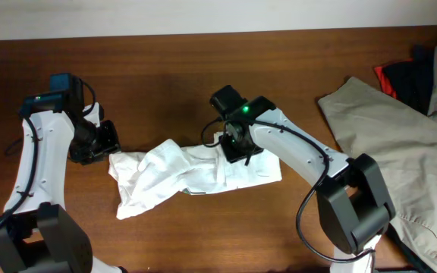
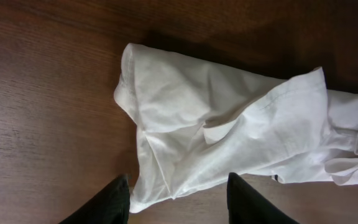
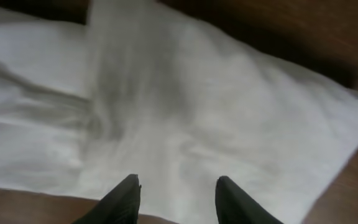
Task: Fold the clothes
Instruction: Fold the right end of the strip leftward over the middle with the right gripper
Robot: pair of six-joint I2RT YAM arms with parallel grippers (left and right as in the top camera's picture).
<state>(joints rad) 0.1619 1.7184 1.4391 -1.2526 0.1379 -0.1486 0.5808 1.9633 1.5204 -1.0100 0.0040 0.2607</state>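
Note:
The white T-shirt (image 1: pixel 180 174) lies crumpled and wrinkly in the middle of the wooden table. It also shows in the left wrist view (image 2: pixel 229 130) and in the right wrist view (image 3: pixel 185 118). Its printed patch is hidden. My left gripper (image 1: pixel 106 145) is open at the shirt's left end; in the left wrist view (image 2: pixel 178 190) a corner of the cloth lies between the fingers. My right gripper (image 1: pixel 240 149) is open just above the shirt's upper right part; in the right wrist view (image 3: pixel 178 186) nothing is held.
A large khaki-beige garment (image 1: pixel 400 144) lies at the right side of the table. A black-and-red garment (image 1: pixel 404 76) sits at the far right back, partly under it. Bare wood (image 1: pixel 165 83) lies behind the shirt.

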